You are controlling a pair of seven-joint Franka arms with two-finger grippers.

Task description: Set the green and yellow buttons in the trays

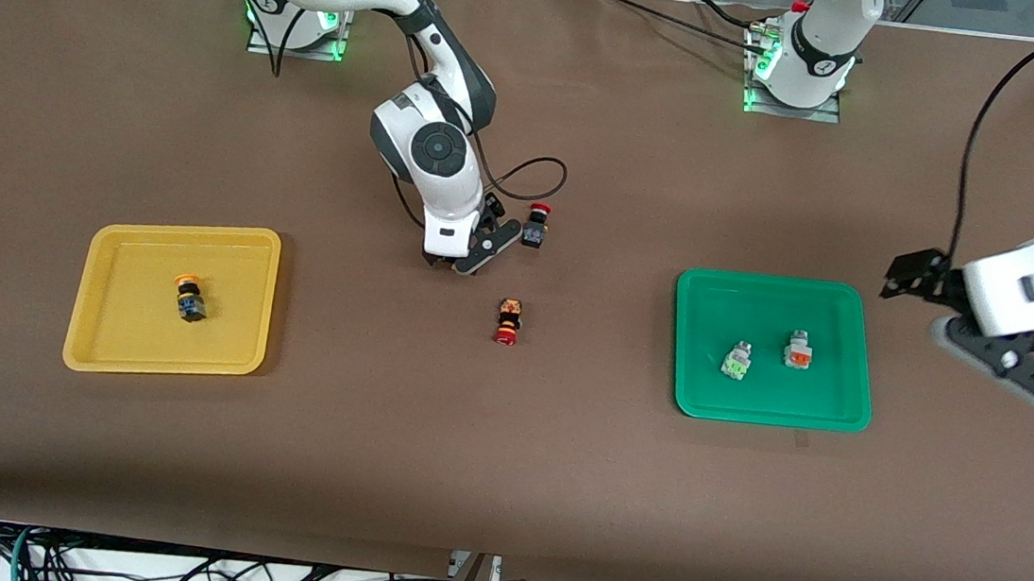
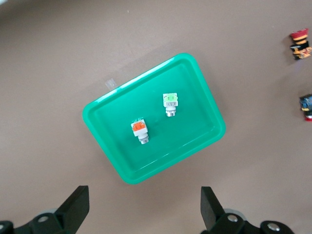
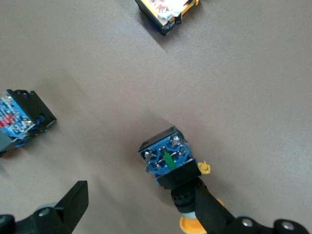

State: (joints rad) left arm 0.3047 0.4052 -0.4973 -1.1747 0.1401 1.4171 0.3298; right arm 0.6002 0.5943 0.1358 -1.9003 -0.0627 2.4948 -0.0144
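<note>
Jaws of the right gripper [image 3: 141, 214] stand spread low over the surface [image 1: 501, 460], one finger touching a yellow-capped button [image 3: 173, 170] that lies on its side between them, black body and blue terminal end pointing away from the wrist. Jaws of the left gripper [image 2: 145, 207] hang apart, empty, beside the green tray [image 2: 195, 146], which holds two clear-bodied buttons [image 2: 171, 103]. Another yellow-capped button lies in the yellow tray [image 1: 96, 326].
</note>
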